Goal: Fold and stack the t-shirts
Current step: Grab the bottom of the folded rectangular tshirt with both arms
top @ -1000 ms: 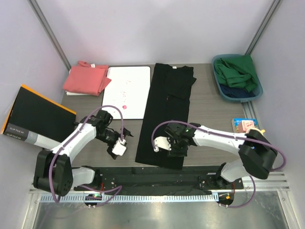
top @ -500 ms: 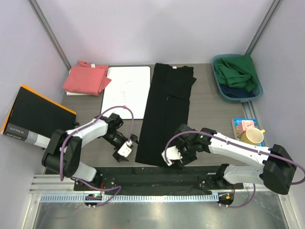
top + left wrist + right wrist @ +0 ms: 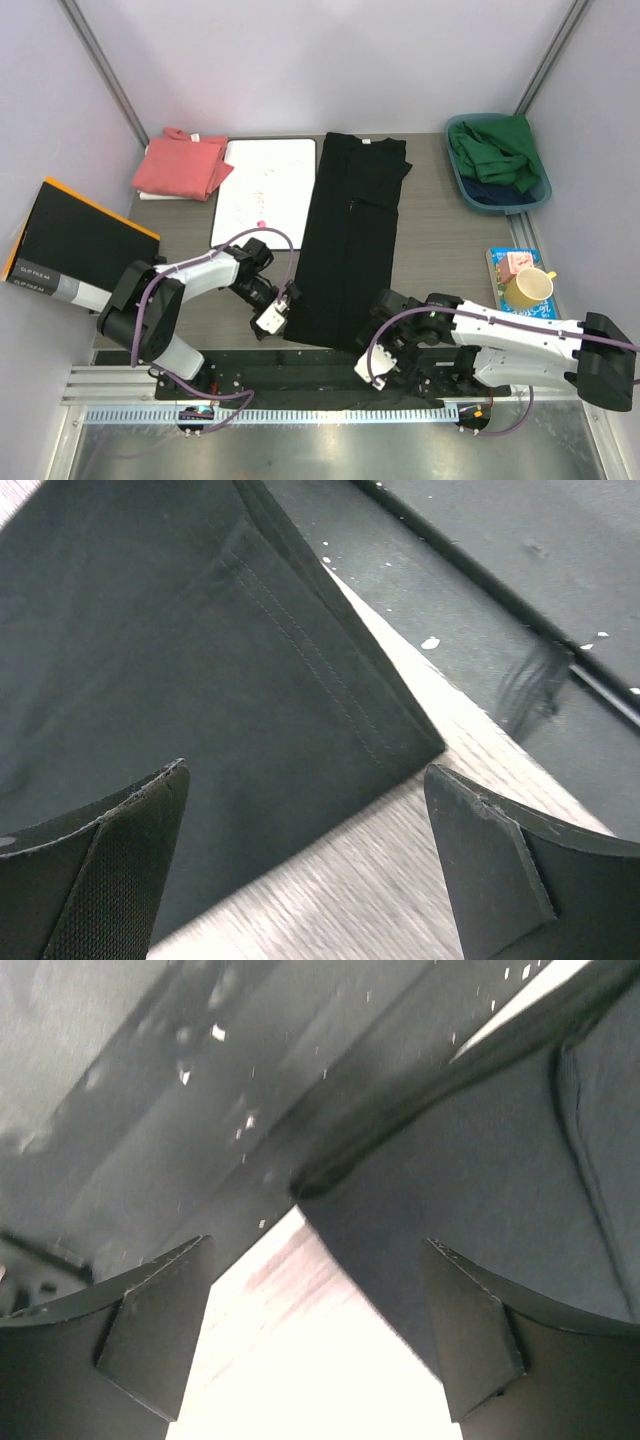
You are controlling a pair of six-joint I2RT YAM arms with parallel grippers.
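The black t-shirt (image 3: pixel 348 240) lies flat as a long folded strip down the middle of the table. Its near left hem corner (image 3: pixel 200 660) shows in the left wrist view and its near right corner (image 3: pixel 480 1180) in the right wrist view. My left gripper (image 3: pixel 288 298) (image 3: pixel 305 780) hovers open at the near left corner, one finger over cloth, the other over bare wood. My right gripper (image 3: pixel 390 335) (image 3: pixel 318 1245) stands open at the near right corner with the shirt's edge between its fingers. The salmon-pink t-shirt (image 3: pixel 180 165) lies folded at the back left.
A white board (image 3: pixel 265 190) lies between the two shirts. A flat black box with an orange edge (image 3: pixel 70 240) sits at the left. A blue basket of green cloth (image 3: pixel 497 165) is at the back right, a yellow mug (image 3: pixel 530 288) at the right. A black rail (image 3: pixel 330 365) runs along the near edge.
My right gripper has drawn back to the black shirt's near right corner and opened wider. My left gripper has slid right to the near left corner, staying open.
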